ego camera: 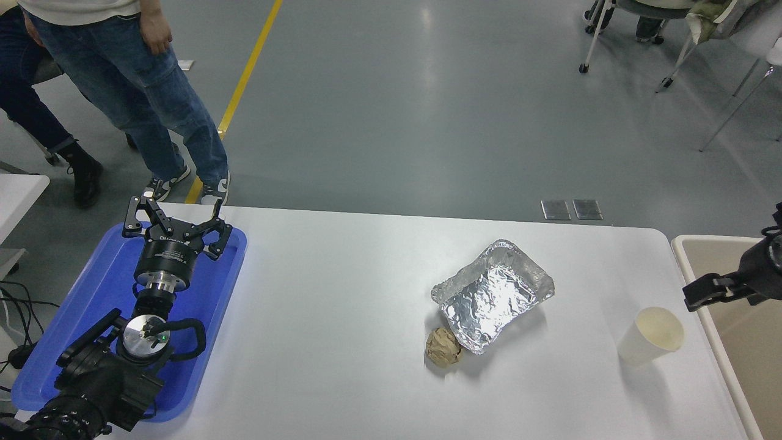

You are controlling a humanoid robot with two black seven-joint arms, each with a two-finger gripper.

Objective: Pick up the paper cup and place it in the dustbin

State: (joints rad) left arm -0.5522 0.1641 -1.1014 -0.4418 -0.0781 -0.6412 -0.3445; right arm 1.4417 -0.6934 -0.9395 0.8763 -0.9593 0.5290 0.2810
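Note:
The paper cup stands upright near the table's right edge, cream-white, with its round rim open to the camera. Just right of the table is the beige dustbin, only its pale rim and part of its tan inside showing. My right gripper comes in from the right edge over the dustbin's rim, a little above and right of the cup and not touching it; most of it is cut off by the picture's edge. My left gripper is parked open over the blue tray.
A crinkled silver foil tray lies mid-table with a crumpled brown paper ball at its near corner. The blue tray sits at the table's left. A person in jeans stands beyond the far left corner.

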